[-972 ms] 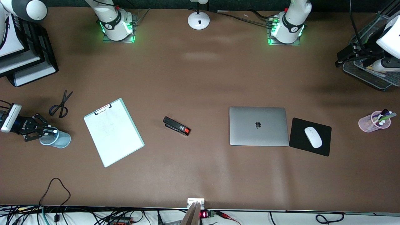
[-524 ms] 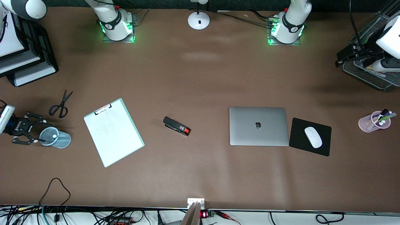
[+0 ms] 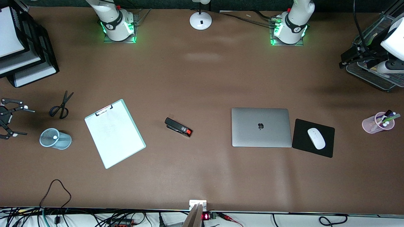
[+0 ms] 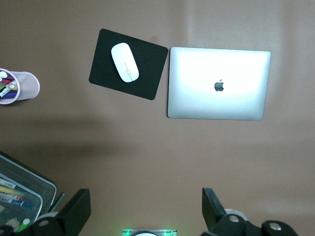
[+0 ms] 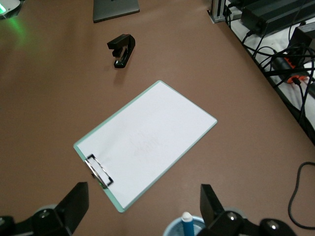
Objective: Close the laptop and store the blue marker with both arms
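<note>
Retreating cleanly matters: right gripper (image 3: 12, 118), fingers spread, clears the mesh cup (image 3: 55, 139) holding the blue marker (image 5: 187, 219); laptop (image 3: 261, 127) shut; left gripper (image 4: 145, 209), fingers spread, waits.

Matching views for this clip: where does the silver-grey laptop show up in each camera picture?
Front view: the closed silver-grey laptop lies beside the black mouse pad, toward the left arm's end.
Left wrist view: it shows whole, lid up, beside that pad.
Right wrist view: only one corner shows at the picture's edge.
Shared landmark: the black stapler, in the front and right wrist views only.
</note>
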Action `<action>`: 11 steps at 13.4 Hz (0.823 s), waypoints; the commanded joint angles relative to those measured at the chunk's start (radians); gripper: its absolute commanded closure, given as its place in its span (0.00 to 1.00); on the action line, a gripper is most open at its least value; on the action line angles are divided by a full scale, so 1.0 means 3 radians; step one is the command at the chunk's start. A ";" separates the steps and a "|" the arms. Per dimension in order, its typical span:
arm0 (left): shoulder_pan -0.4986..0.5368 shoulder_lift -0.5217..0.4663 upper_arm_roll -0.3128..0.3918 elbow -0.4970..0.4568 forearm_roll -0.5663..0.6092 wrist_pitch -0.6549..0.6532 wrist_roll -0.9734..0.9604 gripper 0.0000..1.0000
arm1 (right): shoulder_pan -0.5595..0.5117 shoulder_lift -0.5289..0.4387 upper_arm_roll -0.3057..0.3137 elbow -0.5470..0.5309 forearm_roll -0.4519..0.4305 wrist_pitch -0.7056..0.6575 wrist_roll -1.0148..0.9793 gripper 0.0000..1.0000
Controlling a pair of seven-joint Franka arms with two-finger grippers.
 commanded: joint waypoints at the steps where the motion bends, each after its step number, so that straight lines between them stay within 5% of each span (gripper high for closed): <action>1: 0.0011 0.0006 -0.0007 0.0030 -0.0004 -0.0013 0.0058 0.00 | 0.0160 -0.0273 0.0014 -0.0050 -0.0257 -0.0052 0.0556 0.00; 11: 0.0022 0.0016 -0.0007 0.0015 -0.0004 0.0074 0.0058 0.00 | 0.1095 -0.0427 -0.0001 0.0262 -0.1172 -0.0042 0.2969 0.00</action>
